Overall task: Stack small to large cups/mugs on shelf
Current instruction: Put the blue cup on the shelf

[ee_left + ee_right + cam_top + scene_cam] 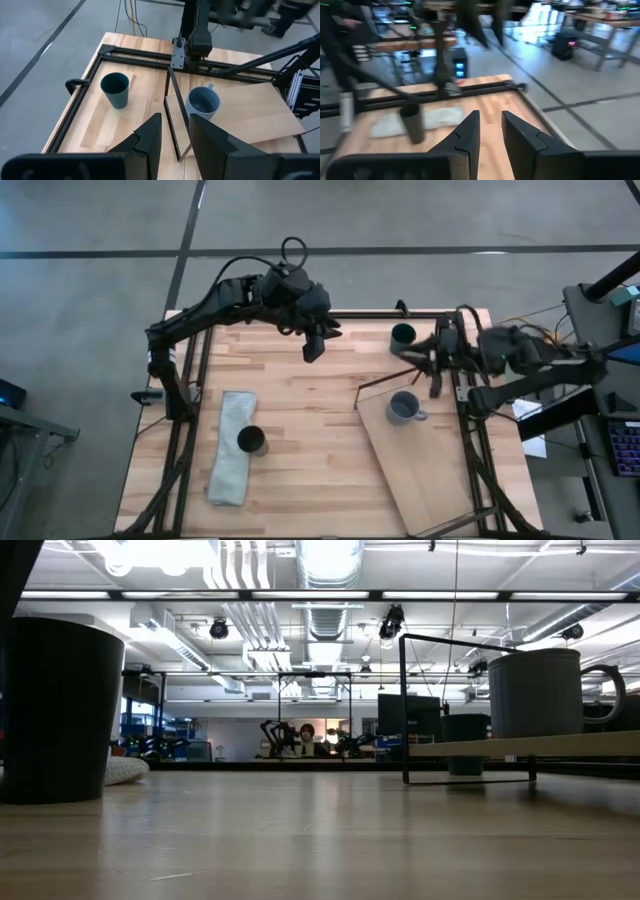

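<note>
The blue-grey mug (403, 409) (202, 102) (535, 690) stands upright on the far end of the pale wood shelf (432, 465) (560, 746), which rests on a thin wire frame (405, 710). The teal-green cup (403, 335) (116, 90) stands on the tabletop by the far edge. The black cup (251, 441) (60, 710) (413, 122) stands at the right edge of the grey cloth (232, 465). My left gripper (312, 346) (175, 137) hovers open above the far middle of the table. My right gripper (430, 363) (490, 132) is open, raised between the teal cup and the mug.
A black metal rail (135, 54) runs round the table's edges. The shelf's wire frame (385, 383) rises at the board's far end, close to my right gripper. Bare tabletop (310, 430) lies between the cloth and the shelf.
</note>
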`<state>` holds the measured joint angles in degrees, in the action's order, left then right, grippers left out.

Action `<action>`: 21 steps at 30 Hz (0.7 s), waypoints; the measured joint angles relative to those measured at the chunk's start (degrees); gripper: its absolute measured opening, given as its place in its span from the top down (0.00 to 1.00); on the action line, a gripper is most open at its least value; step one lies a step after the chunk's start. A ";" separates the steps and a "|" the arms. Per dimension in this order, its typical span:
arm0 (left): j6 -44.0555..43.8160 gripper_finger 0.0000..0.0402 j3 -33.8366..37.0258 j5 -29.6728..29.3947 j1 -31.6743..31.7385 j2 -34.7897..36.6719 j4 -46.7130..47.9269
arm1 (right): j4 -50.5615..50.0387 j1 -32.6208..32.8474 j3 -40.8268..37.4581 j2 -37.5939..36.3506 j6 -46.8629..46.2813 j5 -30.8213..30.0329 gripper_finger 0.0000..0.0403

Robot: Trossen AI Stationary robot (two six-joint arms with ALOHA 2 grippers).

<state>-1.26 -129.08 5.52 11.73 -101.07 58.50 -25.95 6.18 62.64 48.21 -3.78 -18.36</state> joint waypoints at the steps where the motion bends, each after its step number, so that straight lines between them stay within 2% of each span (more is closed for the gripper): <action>1: 0.02 0.79 0.00 0.00 0.00 0.11 0.29 | -0.24 -2.93 0.01 0.12 0.72 1.03 0.81; 5: 0.00 0.79 0.00 0.00 -0.19 0.67 1.74 | -4.03 -16.17 -0.07 0.37 0.23 7.47 0.81; 9: 0.07 0.79 0.01 0.00 -0.55 1.05 2.11 | -12.82 -30.78 -0.14 2.10 -4.37 23.11 0.81; 11: 0.11 0.79 0.02 0.00 -0.55 1.18 2.08 | -17.24 -36.64 -0.36 4.22 -4.97 27.92 0.81; 16: 0.08 0.79 0.04 -0.09 -0.55 1.62 2.06 | -18.42 -44.93 -0.55 10.53 -3.53 28.77 0.81; 21: 0.11 0.79 0.07 -0.21 -0.57 1.81 2.06 | -18.30 -47.24 -0.13 17.22 -6.75 28.89 0.81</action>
<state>-1.15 -129.01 5.31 11.16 -99.26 60.56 -44.24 -41.06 62.51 65.42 -10.53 10.52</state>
